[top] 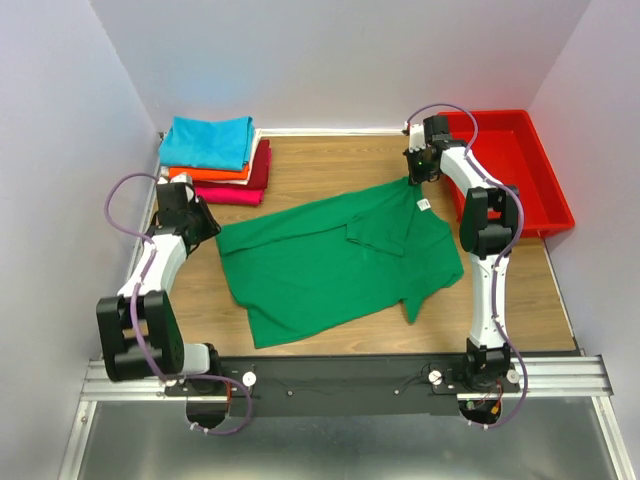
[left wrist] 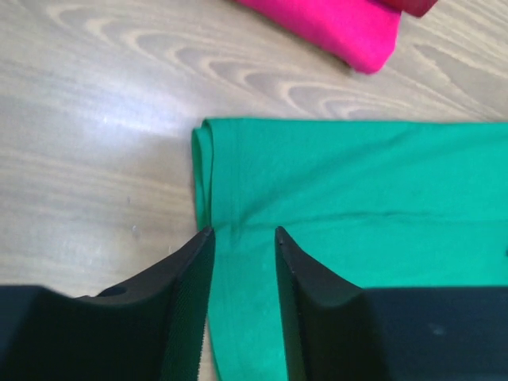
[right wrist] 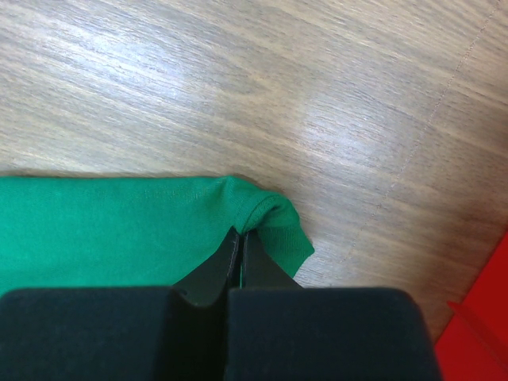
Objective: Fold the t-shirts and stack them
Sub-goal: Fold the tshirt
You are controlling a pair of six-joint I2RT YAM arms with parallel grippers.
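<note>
At the near edge of the wooden table (top: 330, 165), both arms rise from a black mounting bar (top: 340, 372) and reach away from it. The green t-shirt (top: 330, 265) lies spread across the middle of the table. It is rumpled, with its right part folded over itself and a small white neck label (top: 423, 204) showing near its far right corner.

The left gripper (top: 203, 224) is above the shirt's left edge. In the left wrist view its fingers (left wrist: 298, 278) stand a little apart, and the doubled green edge shows in the gap between them without being pinched.

Farther back on the right, the right gripper (top: 415, 178) is at the shirt's far corner. The right wrist view shows its fingers (right wrist: 214, 270) pressed together on a small bunched fold of the green cloth.

Against the far wall on the left is a stack of folded tees. The magenta t-shirt (top: 228, 194) lies lowest and nearest. The dark red t-shirt (top: 262, 165) and orange t-shirt (top: 210, 174) lie above it, and the turquoise t-shirt (top: 208, 140) is on top. The red plastic tray (top: 555, 190) sits in the far right corner, behind the right arm.
</note>
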